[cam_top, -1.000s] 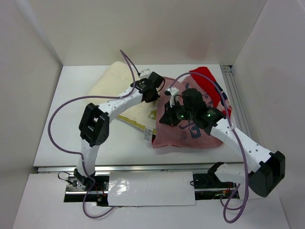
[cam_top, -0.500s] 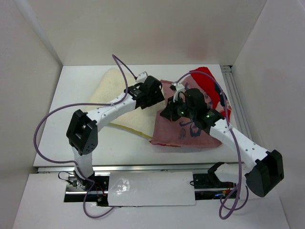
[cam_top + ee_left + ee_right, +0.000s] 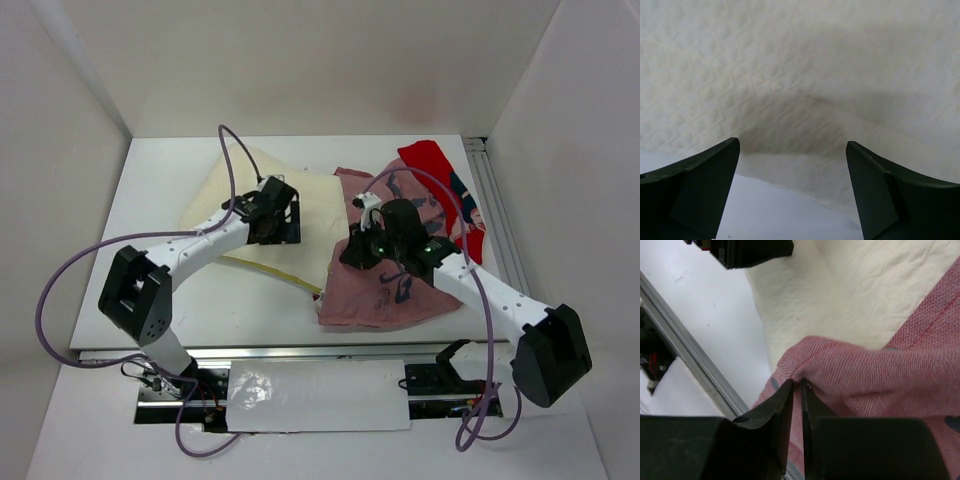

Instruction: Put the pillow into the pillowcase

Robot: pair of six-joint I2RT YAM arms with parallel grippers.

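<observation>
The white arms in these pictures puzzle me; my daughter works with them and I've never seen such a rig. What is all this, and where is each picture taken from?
They are two robot arms bolted at the near edge of a white table, each ending in a two-finger gripper. The wide picture comes from a fixed camera above and behind them. The other two come from small cameras on the wrists, so the dark shapes at the bottom are each gripper's own fingers. On the table lie a cream pillow and a pinkish-red pillowcase, their edges meeting. The left gripper is open over the pillow and holds nothing. The right gripper is shut on a fold at the pillowcase's edge.
</observation>
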